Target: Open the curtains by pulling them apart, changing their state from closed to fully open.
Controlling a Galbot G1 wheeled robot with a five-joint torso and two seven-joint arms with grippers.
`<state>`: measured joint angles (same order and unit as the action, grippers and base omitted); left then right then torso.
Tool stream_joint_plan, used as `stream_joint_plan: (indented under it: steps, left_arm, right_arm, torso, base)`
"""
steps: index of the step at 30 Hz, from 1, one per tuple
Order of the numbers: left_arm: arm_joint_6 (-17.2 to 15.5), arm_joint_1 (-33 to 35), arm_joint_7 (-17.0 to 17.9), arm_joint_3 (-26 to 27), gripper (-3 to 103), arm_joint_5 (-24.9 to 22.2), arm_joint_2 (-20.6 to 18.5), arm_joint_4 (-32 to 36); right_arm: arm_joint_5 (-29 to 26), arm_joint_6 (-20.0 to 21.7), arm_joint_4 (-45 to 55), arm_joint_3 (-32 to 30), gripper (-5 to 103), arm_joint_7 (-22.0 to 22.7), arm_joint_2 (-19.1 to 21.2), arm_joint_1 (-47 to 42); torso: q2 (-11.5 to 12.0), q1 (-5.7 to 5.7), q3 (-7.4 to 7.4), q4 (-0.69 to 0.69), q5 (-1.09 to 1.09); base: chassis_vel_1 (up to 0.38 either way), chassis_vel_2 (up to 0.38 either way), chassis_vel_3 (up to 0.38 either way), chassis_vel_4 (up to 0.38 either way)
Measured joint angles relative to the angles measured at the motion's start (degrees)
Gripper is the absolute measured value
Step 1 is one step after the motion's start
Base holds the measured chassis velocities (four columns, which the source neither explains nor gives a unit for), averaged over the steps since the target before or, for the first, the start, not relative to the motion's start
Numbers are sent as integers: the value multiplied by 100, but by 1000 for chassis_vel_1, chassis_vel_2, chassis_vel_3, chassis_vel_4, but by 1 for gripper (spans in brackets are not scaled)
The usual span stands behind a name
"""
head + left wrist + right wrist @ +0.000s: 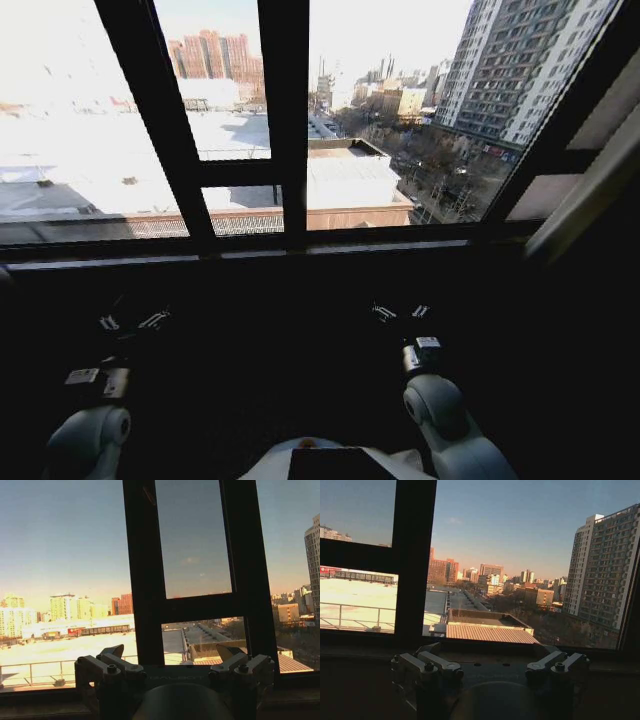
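Nearest the robot, the left gripper [133, 322] and the right gripper [400, 312] are held low in front of the body below the sill, each with jaws spread and nothing between them. Beyond them the window frame [283, 110] is seen uncovered across the glass. The curtains [580, 200] are made out only as a pale gathered strip at the far right edge, so the opening is judged essentially done.

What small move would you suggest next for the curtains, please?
Probably just rest both arms low: the window is uncovered, a curtain is bunched at the right edge, and the left pincer and right pincer hang open and empty.
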<state>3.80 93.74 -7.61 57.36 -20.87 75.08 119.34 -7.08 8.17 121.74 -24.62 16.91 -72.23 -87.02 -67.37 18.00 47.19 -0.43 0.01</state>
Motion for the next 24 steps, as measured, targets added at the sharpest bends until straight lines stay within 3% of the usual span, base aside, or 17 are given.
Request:
stream_joint_plan:
  steps: [9, 20, 24]
  left_arm:
    - [4, -21, -5, -7, 100, -8, -3, -30]
    - [4, -74, -35, -80, 100, 3, 16, -79]
    - [48, -96, -211, -84, 100, -42, 11, -131]
  right_arm:
    - [36, -48, -87, 50, 100, -139, -14, 62]
    - [21, -49, -187, 49, 100, -190, 1, 131]
    - [24, -40, -210, 51, 100, -211, 29, 159]
  torso:
    - [-5, -9, -3, 0, 0]
    - [4, 7, 2, -1, -1]
    - [-2, -4, -2, 0, 0]
  base:
    - [205, -224, -238, 257]
    - [-20, 28, 19, -30]
    - [0, 0, 0, 0]
